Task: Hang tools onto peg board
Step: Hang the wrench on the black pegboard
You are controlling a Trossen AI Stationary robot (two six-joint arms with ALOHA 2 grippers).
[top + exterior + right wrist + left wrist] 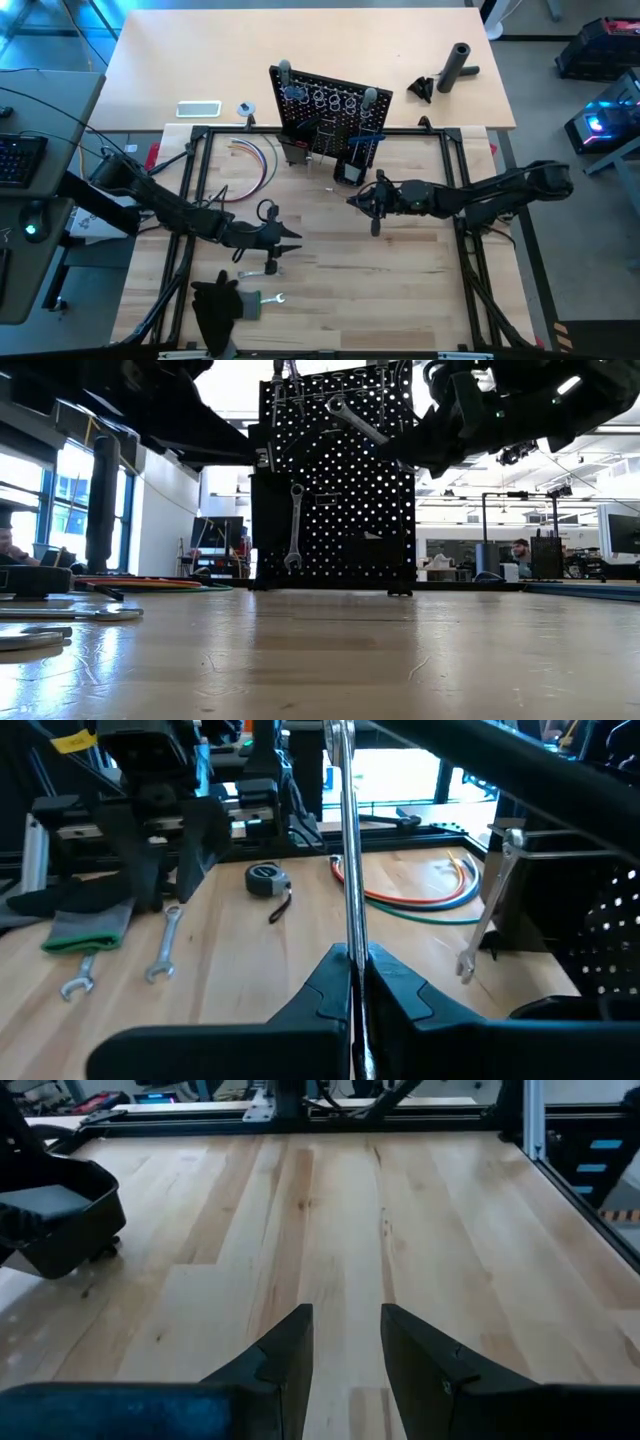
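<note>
High view shows the peg board [325, 110] upright at the table's [420, 290] far side, the right gripper [372, 205] clamped on a wrench [345, 870], the left gripper [290, 240] half open, empty, near two wrenches [165, 945] beside a cloth [215, 305].

place: robotics lab / open workshop, pretty clearly
bench [400, 270]: butcher-block wood, black metal frame [455, 170] bolted round it
background: big windows [40, 490], monitors [620, 535], people seated at desks [520, 555]
side: keyboard [20, 160] on a grey desk
</note>
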